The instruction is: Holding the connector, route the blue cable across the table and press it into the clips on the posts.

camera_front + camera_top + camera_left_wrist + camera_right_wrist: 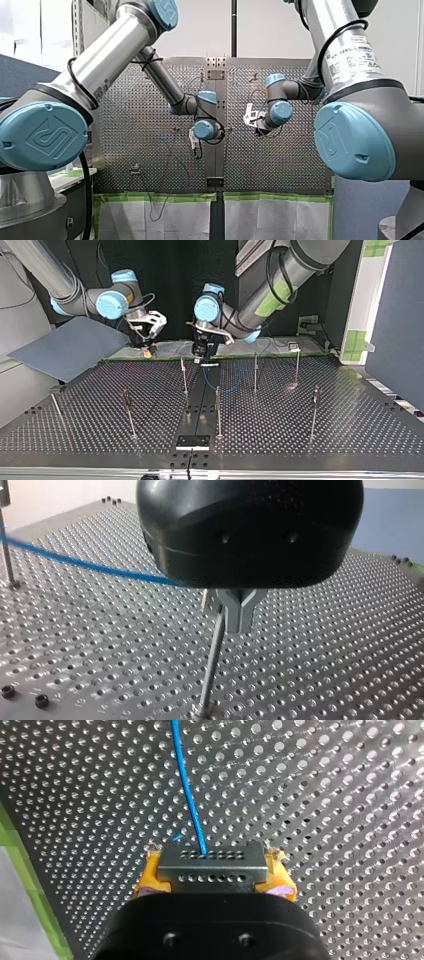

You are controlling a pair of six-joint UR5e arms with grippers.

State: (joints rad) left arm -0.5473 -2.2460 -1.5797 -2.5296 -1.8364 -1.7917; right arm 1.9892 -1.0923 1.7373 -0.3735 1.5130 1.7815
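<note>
- Judging from the grip, first step done: connector clamped between the yellow pads of the right gripper, above the table near the arms' edge.
- Routing seemingly all left: blue cable seen in no clip.
- Left gripper narrow, tips together beside a post; cannot tell if pinching anything.
- Thin, limp cable, sagging low among the middle posts.

From behind the arms, front view overlooks the grey perforated metal tabletop; top view faces back across it; wrist views sit close above.
</note>
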